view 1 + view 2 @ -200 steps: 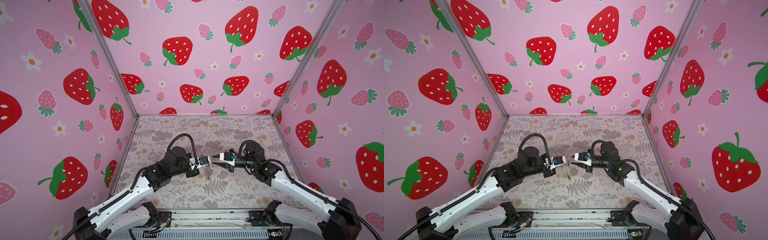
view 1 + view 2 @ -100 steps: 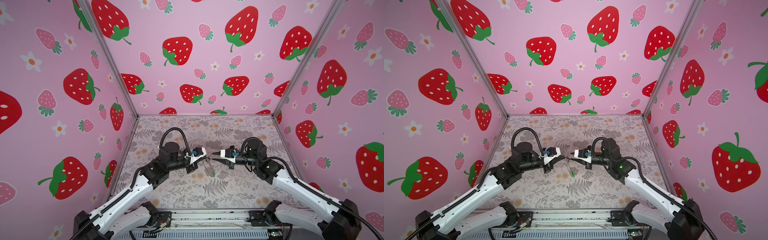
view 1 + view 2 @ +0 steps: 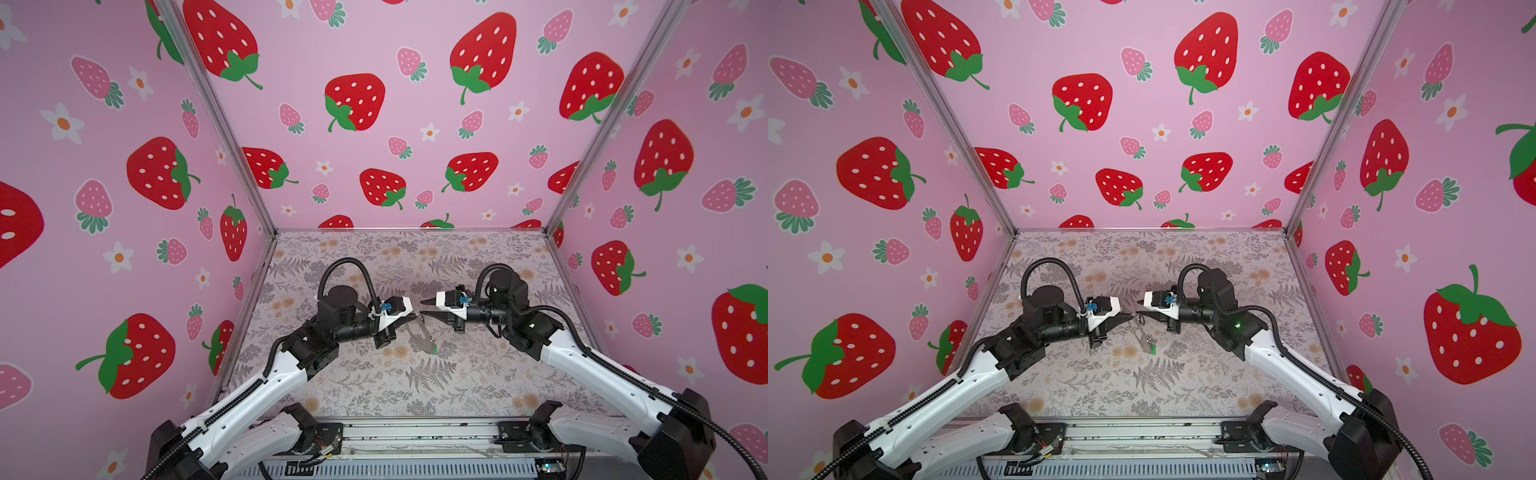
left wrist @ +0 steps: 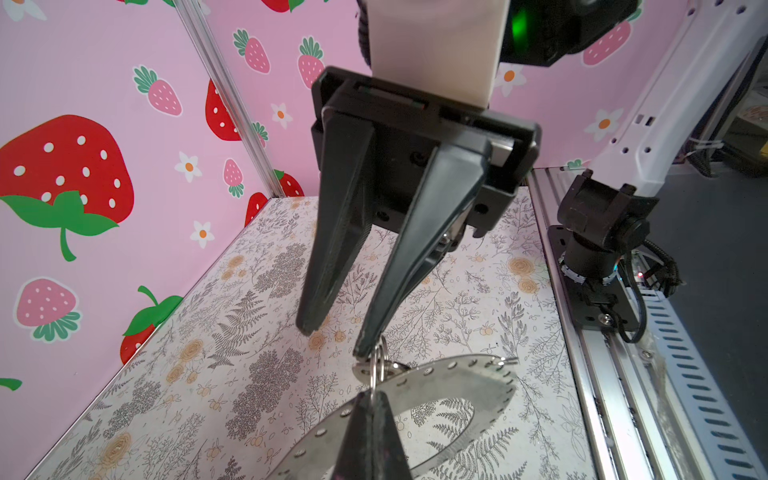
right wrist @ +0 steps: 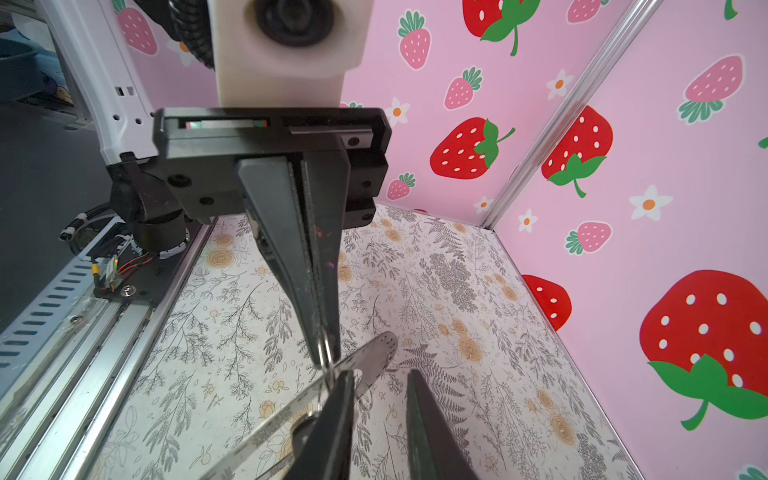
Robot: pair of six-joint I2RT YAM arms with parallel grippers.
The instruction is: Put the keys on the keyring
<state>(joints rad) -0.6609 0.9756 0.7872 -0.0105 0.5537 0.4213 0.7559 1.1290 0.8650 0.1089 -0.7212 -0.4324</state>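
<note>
1. The left gripper point(image 3: 416, 316) was clamped fully shut on a small wire loop point(image 4: 379, 365) at the rim of the keyring point(image 4: 488, 386). It held the keyring raised over the middle of the table point(image 3: 374, 386).
2. In both top views the keyring hung from that pinch, slanting toward 5 o'clock.
3. The green key point(image 3: 433, 350) dangled at the keyring's 5 o'clock end, so it looked already attached. How it was fastened was too small to tell.
4. The right gripper point(image 3: 421, 306) sat at 3 o'clock of the pinch, facing the left gripper at 9 o'clock. Its jaws stood partly apart with nothing between them, and one fingertip point(image 4: 365, 349) touched the wire loop.
5. The black-rimmed key could not be made out for certain. A dark shape beside the wire loop in the left wrist view might have been it.
6. Judged from this, about half the task was done. One key seemed on, and the second was left to thread or confirm.
</note>
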